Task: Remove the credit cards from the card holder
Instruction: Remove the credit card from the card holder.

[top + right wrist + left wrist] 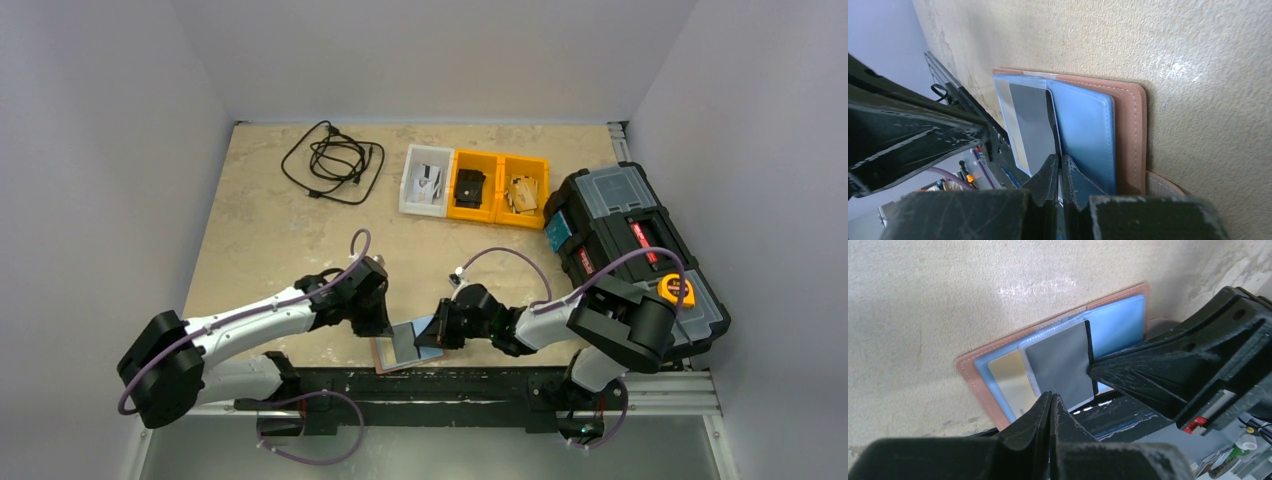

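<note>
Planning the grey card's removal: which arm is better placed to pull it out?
Right, probably: the right pincer, shut, sits at the long edge of the grey card. The left pincer, also shut, only hovers above the card holder. Grip unclear.

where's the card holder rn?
In the top view the card holder lies open at the table's near edge, centre, between the left gripper and right gripper.
</note>
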Controlling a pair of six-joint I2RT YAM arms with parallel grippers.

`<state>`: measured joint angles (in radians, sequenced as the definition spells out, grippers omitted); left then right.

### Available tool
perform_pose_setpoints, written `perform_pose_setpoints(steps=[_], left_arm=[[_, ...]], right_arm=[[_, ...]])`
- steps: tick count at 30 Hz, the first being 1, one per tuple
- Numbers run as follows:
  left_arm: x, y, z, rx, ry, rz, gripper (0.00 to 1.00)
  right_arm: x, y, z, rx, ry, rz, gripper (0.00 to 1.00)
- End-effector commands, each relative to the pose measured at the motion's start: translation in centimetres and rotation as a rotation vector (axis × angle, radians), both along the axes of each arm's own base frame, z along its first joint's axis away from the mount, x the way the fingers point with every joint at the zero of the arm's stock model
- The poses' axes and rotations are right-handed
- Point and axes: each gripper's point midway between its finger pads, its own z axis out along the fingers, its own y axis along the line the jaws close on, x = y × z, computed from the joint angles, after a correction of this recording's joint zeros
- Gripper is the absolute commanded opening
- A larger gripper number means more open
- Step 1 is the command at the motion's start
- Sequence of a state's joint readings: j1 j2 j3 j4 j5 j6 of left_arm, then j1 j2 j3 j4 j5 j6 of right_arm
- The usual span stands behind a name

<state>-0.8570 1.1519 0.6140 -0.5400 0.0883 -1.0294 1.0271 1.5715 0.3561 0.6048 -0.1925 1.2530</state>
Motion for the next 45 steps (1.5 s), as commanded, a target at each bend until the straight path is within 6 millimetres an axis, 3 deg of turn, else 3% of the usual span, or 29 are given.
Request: perform_pose_setpoints(steps=[1, 18, 27, 45], left_arm=[[0.2, -1.5, -0.7, -0.051, 0.009, -0.017, 0.00], [-1.5, 2.2, -5.7, 0.189, 0.145, 0.041, 0.00], [-1.8, 4.1, -6.8, 0.298, 0.168, 0.061, 0.00], [-1.9, 4.9, -7.5, 0.353, 0.180, 0.069, 0.00]], right_arm=[[0.5, -0.9, -1.0, -0.074, -0.021, -0.023, 0.00], [0.3, -1.2, -0.8, -0.083, -0.027, -0.009, 0.00], [0.7, -2.1, -1.1, -0.095, -0.034, -0.023, 0.00], [1.5, -4.0, -1.9, -0.111, -0.035, -0.049, 0.00]])
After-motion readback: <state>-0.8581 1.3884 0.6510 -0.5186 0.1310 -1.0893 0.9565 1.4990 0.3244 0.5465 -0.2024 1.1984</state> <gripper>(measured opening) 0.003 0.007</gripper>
